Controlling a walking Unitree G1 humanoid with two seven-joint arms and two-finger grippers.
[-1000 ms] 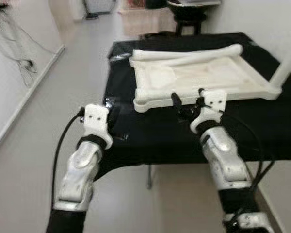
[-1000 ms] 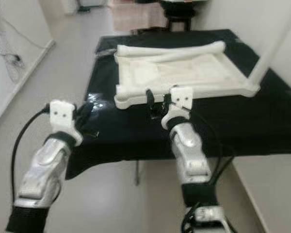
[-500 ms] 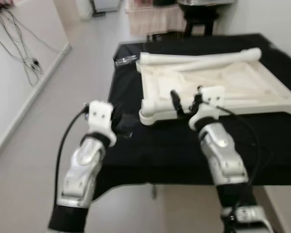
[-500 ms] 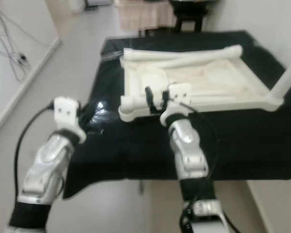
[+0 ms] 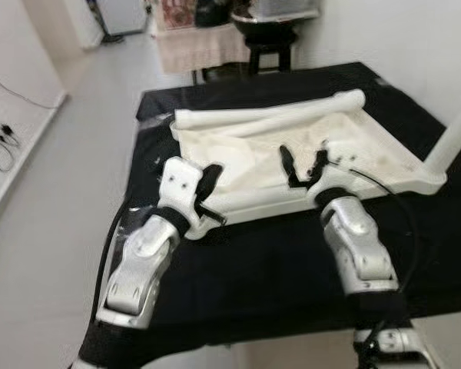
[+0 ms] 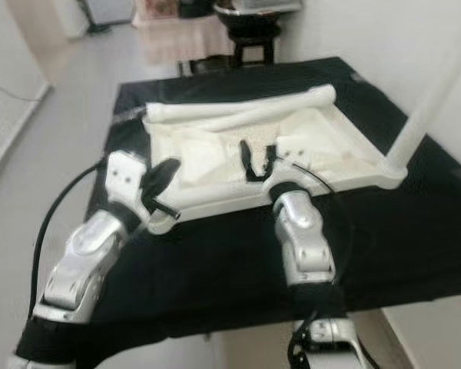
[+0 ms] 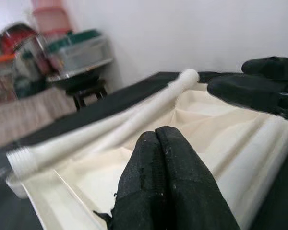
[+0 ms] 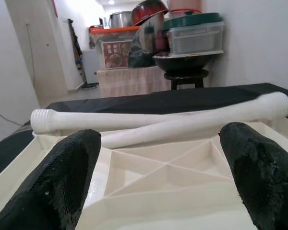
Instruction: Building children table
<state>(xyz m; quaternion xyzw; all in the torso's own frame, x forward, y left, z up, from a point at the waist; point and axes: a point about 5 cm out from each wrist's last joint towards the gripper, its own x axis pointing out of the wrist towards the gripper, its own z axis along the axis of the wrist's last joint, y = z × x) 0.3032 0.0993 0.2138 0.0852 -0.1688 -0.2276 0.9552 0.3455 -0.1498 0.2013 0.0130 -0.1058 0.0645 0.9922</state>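
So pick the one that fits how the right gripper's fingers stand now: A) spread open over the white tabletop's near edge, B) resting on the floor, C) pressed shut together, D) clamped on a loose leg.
A: the right gripper has its two black fingers spread wide apart above the near edge of the upturned white tabletop, gripping nothing.

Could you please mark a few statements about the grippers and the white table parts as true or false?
1. The white tabletop lies upside down on the black table. True.
2. The right gripper is shut. False: its fingers are spread wide over the tabletop's near edge.
3. The left gripper has its fingers together. True.
4. Loose white legs lie on the floor. False: they rest across the far side of the tabletop.
5. One leg stands upright at a tabletop corner. True.
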